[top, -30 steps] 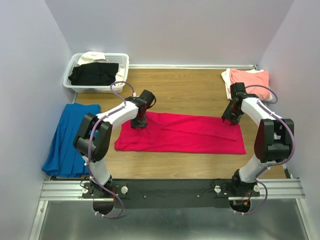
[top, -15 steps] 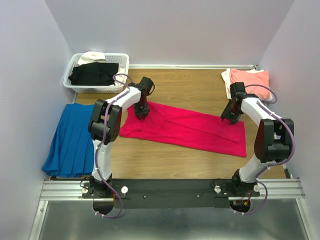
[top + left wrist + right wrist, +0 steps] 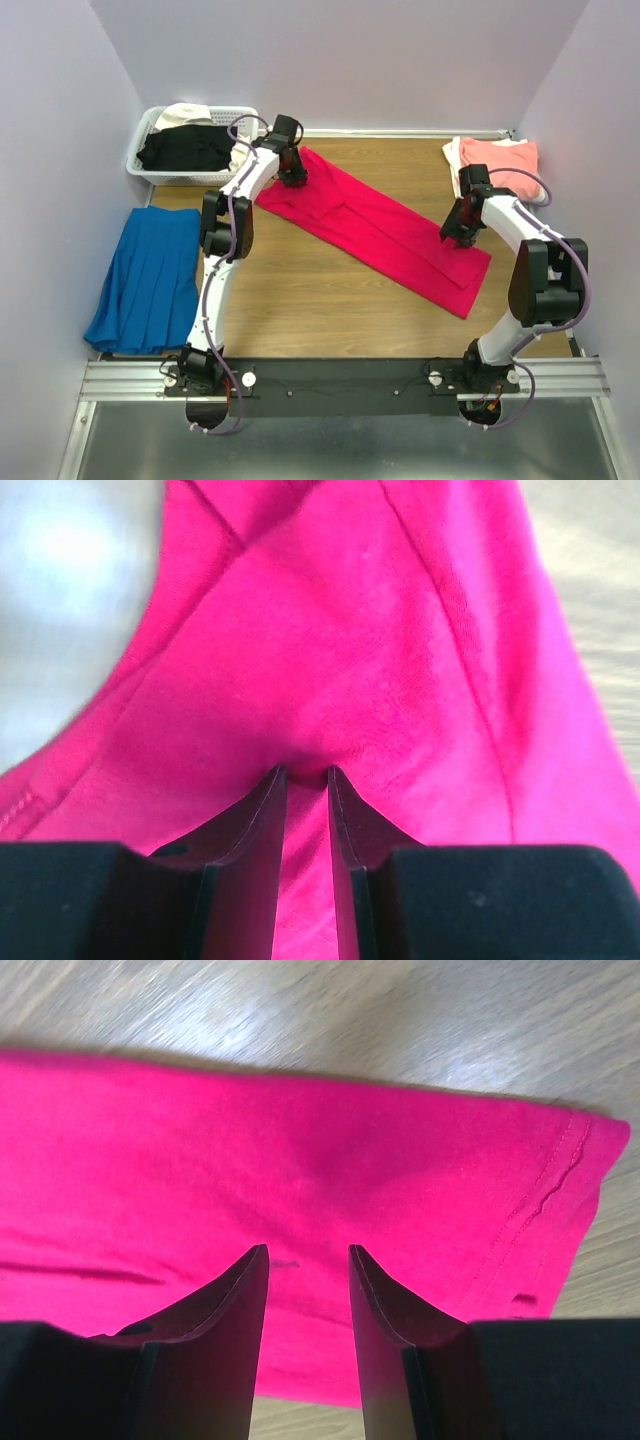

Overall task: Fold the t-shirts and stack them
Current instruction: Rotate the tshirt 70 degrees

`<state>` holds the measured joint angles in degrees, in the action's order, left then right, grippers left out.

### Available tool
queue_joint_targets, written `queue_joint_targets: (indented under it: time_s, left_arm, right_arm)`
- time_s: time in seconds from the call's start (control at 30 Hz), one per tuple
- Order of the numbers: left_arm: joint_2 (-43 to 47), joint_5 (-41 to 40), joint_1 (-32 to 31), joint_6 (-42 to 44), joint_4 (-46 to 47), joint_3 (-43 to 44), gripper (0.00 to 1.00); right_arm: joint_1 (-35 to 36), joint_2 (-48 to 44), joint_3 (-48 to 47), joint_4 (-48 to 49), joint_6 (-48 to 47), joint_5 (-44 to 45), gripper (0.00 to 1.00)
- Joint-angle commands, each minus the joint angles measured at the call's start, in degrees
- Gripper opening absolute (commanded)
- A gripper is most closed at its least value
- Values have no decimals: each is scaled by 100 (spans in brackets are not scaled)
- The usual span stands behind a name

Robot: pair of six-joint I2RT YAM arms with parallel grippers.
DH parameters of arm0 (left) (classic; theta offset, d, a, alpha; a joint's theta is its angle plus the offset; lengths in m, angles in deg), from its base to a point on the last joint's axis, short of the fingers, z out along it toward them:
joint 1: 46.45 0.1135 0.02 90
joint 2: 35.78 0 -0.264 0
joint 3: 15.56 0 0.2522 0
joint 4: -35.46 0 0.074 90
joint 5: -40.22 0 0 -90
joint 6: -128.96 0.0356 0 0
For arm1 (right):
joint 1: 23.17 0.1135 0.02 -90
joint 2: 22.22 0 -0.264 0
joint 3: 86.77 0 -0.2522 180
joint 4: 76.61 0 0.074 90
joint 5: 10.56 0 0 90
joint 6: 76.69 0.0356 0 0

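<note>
The red t-shirt lies slanted across the wooden table, from beside the white basket down to the right. The left gripper pinches a fold of it at the far end. The right gripper has its 2 fingers spread apart over the other end.

Pale lavender walls three sides; wood-grain tabletop; aluminium rail near edge.

The left gripper has been carried toward 12 o'clock, ending just beside the basket. The red t-shirt, pinched at its left end, has been swung from level to a slant running from 10 to 4 o'clock.
</note>
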<state>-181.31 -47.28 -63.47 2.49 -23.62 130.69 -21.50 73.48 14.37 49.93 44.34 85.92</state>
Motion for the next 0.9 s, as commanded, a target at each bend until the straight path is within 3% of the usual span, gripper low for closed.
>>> queue_joint_targets:
  time_s: [0.0,0.1,0.37,0.57,0.87]
  left_arm:
    - [-282,1873,330,17,1770,-267,32]
    - [-265,2708,374,-97,2815,-276,33]
    - [-90,3564,488,-493,5451,-460,36]
    - [558,3564,577,-493,6034,-837,36]
    - [2132,3564,603,-493,5553,-2279,36]
  right_arm:
    - [131,-403,129,-37,-281,-296,47]
    - [219,-648,208,-117,-430,-323,47]
    - [500,-764,700,-134,-686,-534,47]
    - [799,-588,981,-117,-536,-288,47]
    - [931,-78,1386,-11,-308,-235,47]
